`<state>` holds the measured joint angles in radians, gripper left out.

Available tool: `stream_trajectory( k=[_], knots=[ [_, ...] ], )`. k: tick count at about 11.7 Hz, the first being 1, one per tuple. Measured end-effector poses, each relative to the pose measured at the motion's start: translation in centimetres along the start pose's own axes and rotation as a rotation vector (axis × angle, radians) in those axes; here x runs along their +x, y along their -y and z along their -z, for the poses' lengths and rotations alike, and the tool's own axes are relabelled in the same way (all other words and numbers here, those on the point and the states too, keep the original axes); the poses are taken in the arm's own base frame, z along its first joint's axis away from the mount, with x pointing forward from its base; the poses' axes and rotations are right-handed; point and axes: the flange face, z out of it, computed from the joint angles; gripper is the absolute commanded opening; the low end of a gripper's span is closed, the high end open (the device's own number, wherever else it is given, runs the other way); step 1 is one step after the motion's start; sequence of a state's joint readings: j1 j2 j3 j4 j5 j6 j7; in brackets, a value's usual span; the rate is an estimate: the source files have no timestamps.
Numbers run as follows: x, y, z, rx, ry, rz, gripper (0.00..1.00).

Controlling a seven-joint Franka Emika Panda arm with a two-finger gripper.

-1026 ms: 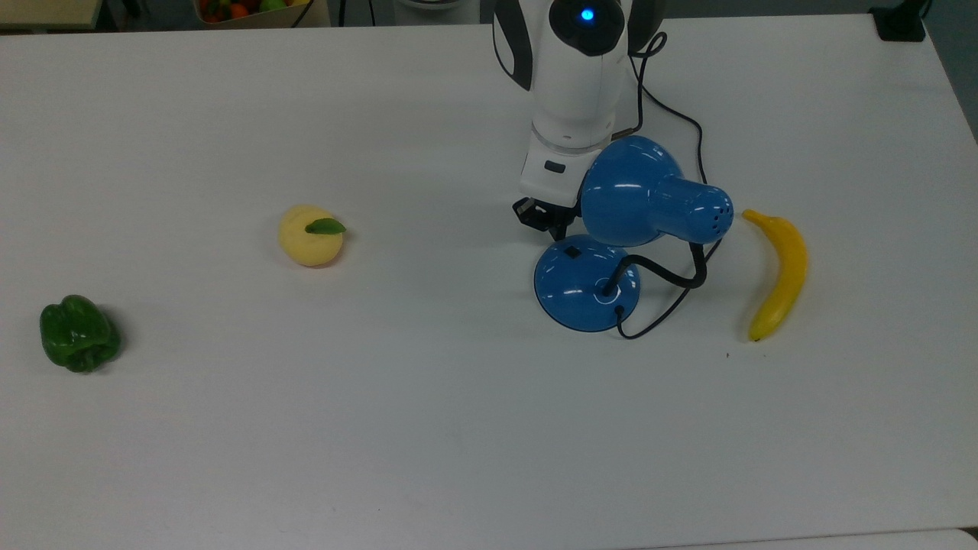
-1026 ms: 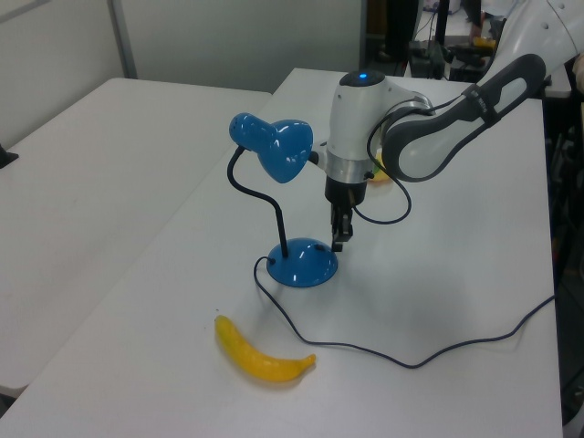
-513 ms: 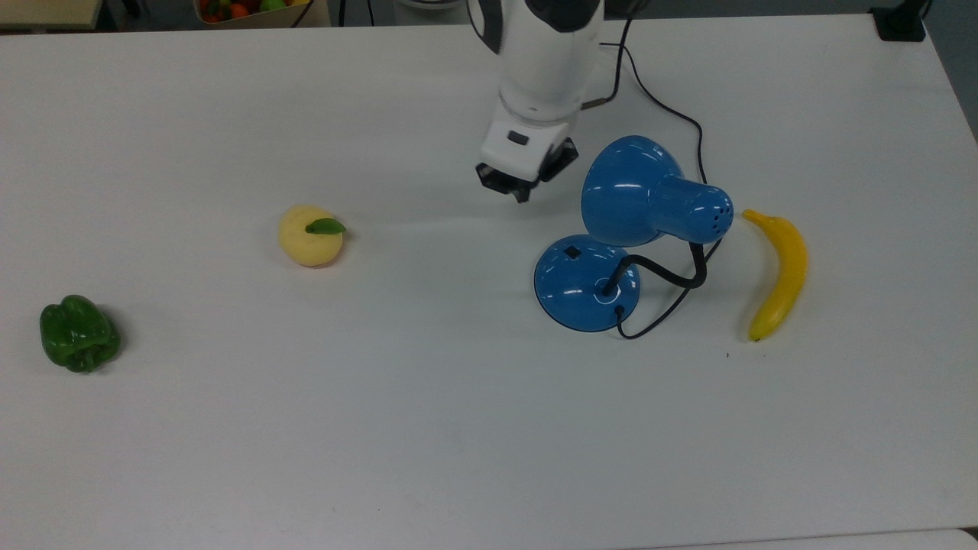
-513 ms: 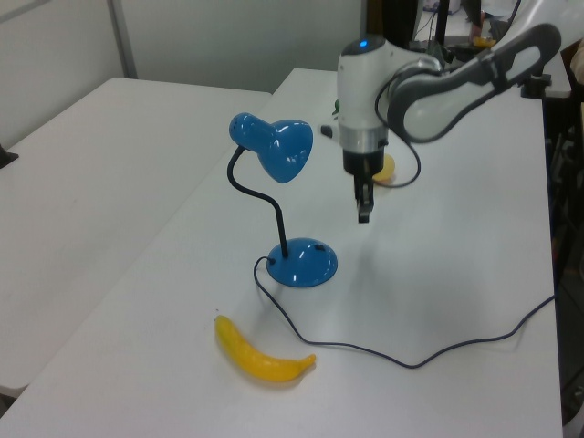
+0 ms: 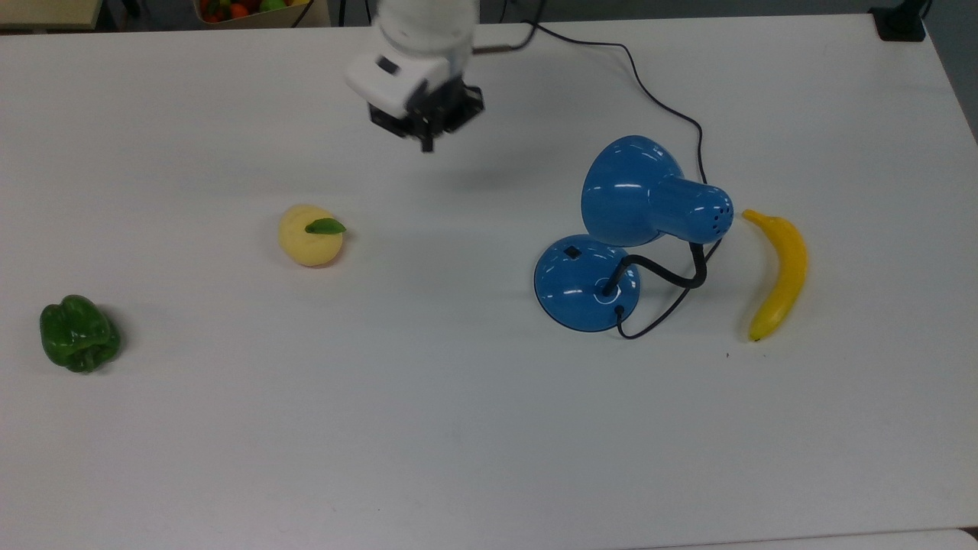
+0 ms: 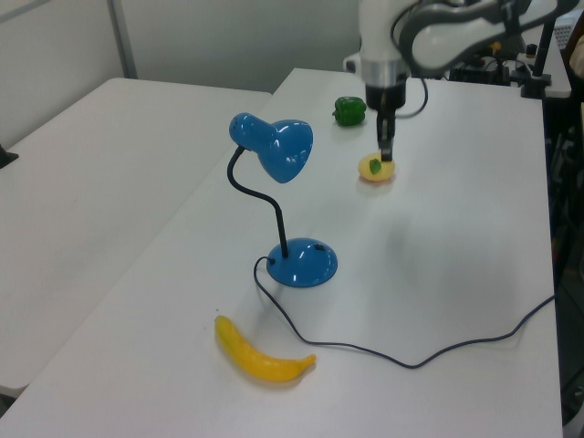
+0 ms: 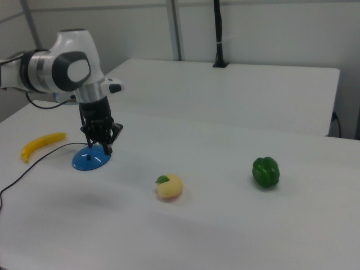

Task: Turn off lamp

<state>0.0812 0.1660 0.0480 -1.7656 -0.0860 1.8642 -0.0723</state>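
The glossy blue lamp stands on the white table, with its domed base (image 5: 584, 284) and small black switch (image 5: 573, 250) under the bell shade (image 5: 634, 191). A black gooseneck (image 6: 265, 196) joins base (image 6: 304, 263) and shade (image 6: 274, 146). No glow shows under the shade. My gripper (image 5: 426, 141) hangs in the air well off to the top view's upper left of the lamp, shut with nothing in it. In the left view the gripper (image 6: 386, 155) hovers above the yellow fruit. In the right view the gripper (image 7: 106, 147) overlaps the base (image 7: 90, 160).
A banana (image 5: 779, 275) lies right of the lamp in the top view. A yellow fruit with a green leaf (image 5: 309, 235) and a green pepper (image 5: 79, 334) lie to the top view's left. The black cord (image 5: 688, 122) trails off across the table (image 5: 458, 428).
My gripper has lifted from beside the switch on the lamp's base and swung away toward the top view's upper left. The lamp and the fruit have not moved.
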Motion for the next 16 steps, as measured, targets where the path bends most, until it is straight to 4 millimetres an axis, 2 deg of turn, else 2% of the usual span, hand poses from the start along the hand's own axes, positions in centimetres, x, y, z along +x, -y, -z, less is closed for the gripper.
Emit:
stream_trajectory(
  k=[2, 5, 8, 9, 10, 11, 12, 16],
  knots=[
    [-2.0, -3.1, 4.3, -0.008, -0.009, -0.058, 0.0],
    [-4.3, -5.4, 8.5, -0.01, -0.031, -0.13, 0.0],
    [-5.2, -6.3, 11.5, -0.011, -0.05, -0.176, 0.01],
    [-5.4, -6.6, 12.4, -0.012, -0.059, -0.185, 0.04],
    [-5.7, -6.7, 13.1, -0.012, -0.07, -0.191, 0.22],
    [-6.0, -6.7, 13.6, -0.012, -0.078, -0.194, 0.72],
    [-6.1, -6.8, 13.9, -0.013, -0.083, -0.197, 1.0],
    [-6.8, -6.9, 13.6, -0.007, -0.031, -0.203, 1.0]
  ],
)
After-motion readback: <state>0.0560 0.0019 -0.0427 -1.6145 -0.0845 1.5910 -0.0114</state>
